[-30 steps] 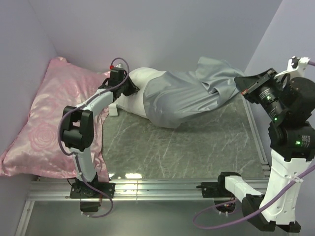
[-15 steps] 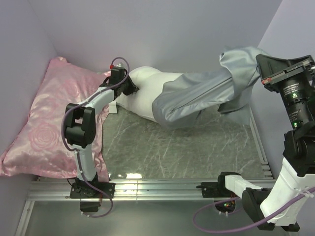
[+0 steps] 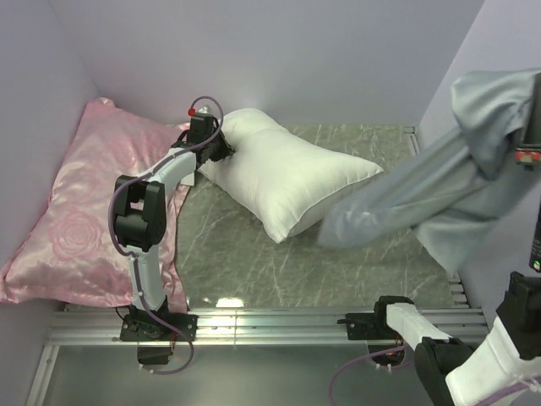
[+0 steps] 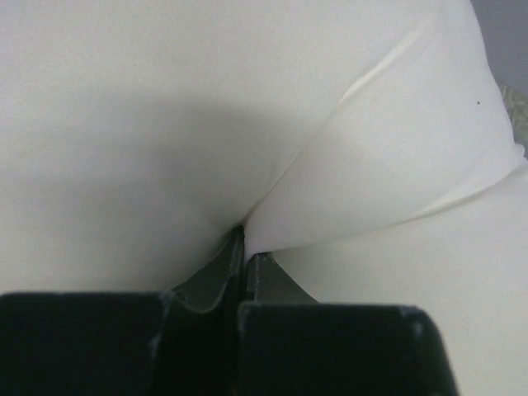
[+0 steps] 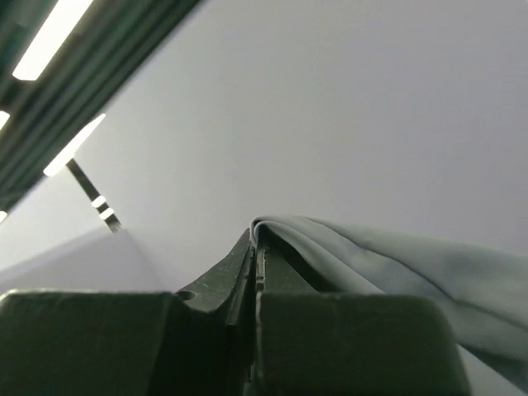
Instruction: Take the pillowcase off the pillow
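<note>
Pillowcase [image 3: 423,199] is off the pillow [image 3: 287,182] in the top view. The grey-blue satin hangs in the air on the right side. Its upper end is bunched at the frame's right edge by my R arm, and its lower end droops toward the pillow's near-right side. Can't tell from above whether that tip touches the pillow or the desk [image 3: 254,262].

The pillow lies bare and plump on the desk, angled from back-left to mid-right. Its back-left corner is at the L gripper [image 3: 226,150]. A pink rose-patterned pillow [image 3: 76,211] sits on the far left against the wall, w/ the L arm reaching across its edge.

L wrist cam gives what the top view can't. The L gripper [image 4: 245,247] has its fingers pressed nearly together, w/ a pinch of white pillow [image 4: 165,124] fabric caught between the tips and creases fanning out from the pinch. The pillow fills most of that view.

The R gripper's tips are hidden behind cloth in the top view, so I go by the R wrist cam. There the R gripper [image 5: 256,239] is clamped closed on a fold of the pillowcase [image 5: 412,268], which trails off to the lower right. That cam points up at a pale wall and ceiling light strips [image 5: 49,41], so no desk or pillow shows in it.
</note>
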Motion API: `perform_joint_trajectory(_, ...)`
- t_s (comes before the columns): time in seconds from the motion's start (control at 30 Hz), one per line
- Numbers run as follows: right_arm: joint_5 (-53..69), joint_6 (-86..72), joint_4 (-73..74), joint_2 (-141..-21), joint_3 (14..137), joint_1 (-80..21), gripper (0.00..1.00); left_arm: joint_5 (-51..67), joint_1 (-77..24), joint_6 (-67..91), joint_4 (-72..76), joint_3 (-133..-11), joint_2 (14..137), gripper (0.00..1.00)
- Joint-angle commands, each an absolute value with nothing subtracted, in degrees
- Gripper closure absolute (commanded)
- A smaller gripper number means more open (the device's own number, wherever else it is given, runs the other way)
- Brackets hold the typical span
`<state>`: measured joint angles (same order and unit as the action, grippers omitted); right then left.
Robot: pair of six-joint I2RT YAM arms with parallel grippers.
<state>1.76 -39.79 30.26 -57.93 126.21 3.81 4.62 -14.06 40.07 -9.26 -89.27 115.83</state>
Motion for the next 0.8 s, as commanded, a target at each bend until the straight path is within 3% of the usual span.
perform_joint_trajectory(0.0, -0.18, -39.2, 23.29, -59.41, 129.02, 4.31, 1.0, -5.89, -11.07, 35.51, -17.23, -86.66, 120.76, 1.0)
perform_joint_trajectory(0.43, 8.61, -36.22, 19.34, -67.58, 116.55, 4.31, 1.0, -2.46, -15.72, 25.14, -6.87, -84.73, 115.14, 1.0)
perform_joint_trajectory(0.77, 14.76, -33.66, 19.42, -82.86, 114.79, 5.01, 1.0, -2.73, -21.71, 13.8, 3.07, -80.16, 108.12, 1.0)
